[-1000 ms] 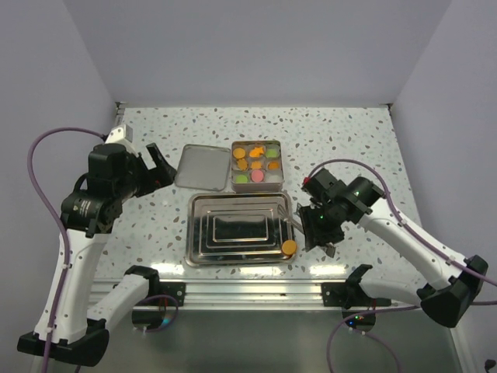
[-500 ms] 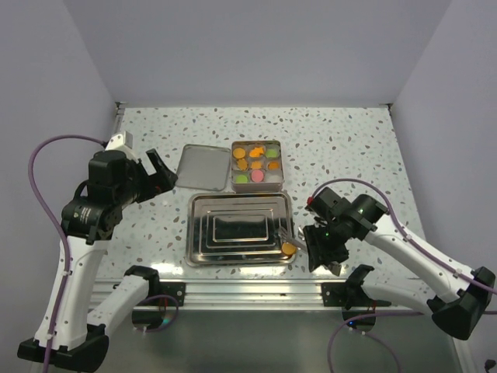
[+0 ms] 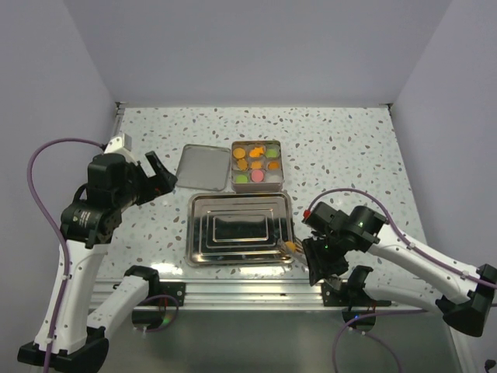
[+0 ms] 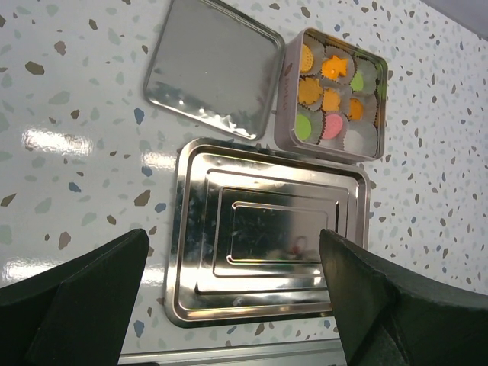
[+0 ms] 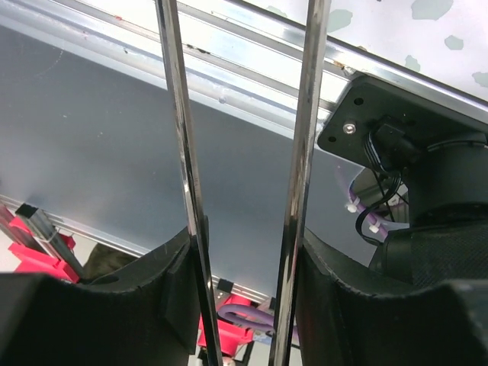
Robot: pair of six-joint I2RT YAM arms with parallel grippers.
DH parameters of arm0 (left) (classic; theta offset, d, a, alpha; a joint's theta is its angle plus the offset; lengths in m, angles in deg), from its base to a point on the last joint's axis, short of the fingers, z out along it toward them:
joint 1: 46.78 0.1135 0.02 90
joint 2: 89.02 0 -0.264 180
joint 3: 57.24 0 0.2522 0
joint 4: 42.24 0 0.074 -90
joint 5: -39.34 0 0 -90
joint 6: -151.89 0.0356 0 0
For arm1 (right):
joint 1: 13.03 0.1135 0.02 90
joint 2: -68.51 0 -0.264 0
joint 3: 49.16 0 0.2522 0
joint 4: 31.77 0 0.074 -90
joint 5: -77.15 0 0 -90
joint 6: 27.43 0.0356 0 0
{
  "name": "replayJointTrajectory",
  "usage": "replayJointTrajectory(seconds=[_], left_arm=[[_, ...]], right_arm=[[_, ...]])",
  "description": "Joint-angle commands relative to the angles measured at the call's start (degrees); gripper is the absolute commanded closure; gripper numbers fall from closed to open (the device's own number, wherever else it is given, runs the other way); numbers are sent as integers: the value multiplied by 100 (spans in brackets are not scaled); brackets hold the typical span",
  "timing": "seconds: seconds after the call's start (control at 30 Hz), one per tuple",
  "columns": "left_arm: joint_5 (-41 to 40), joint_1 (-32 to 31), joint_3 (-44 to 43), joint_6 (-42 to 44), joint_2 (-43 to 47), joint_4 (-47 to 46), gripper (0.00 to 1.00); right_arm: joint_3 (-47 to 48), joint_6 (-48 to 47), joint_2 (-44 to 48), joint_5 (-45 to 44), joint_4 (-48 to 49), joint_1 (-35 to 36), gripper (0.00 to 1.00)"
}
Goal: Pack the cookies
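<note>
- While the right gripper (image 3: 309, 247) hangs at the tray's (image 3: 191, 229) near-right corner, its jaws clamp metal tongs (image 5: 180, 152).
- Orange cookie (image 3: 290, 246) at the tong tips, on that corner; can't tell if it's pinched.
- Other cookies (image 4: 309, 91) sit in paper cups (image 4: 358, 137) inside the tin (image 4: 287, 99), just behind the tray.
- Left gripper (image 3: 161, 172) above the bench (image 3: 349, 148), jaws wide, empty.

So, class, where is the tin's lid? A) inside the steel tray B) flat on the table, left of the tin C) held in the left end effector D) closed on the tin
B: the lid lies flat on the table, beside the left wall of the open tin.
</note>
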Motion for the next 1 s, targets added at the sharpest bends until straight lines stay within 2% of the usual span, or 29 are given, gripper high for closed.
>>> replayJointTrajectory(seconds=[0.0,0.53,0.63,0.83,0.97], left_arm=[[38,-22,29,-111,69,-121,0],[3,-22,-86,-138,122,-33,0],[-6,-22,-86,-146,130,-24,0],[-76,-22,-217,-173,148,90,0],[-103,-22,-305,-182,157,204,0]], right_arm=[[-11,203,115,167,-1334,42,54],[208,264,72,-132,-1325,34,80],[594,247,-200,-448,-1317,42,82],[2138,-122,-1307,-1309,-1317,25,84],[2913,-482,-2054,-1555,-1203,-289,85]])
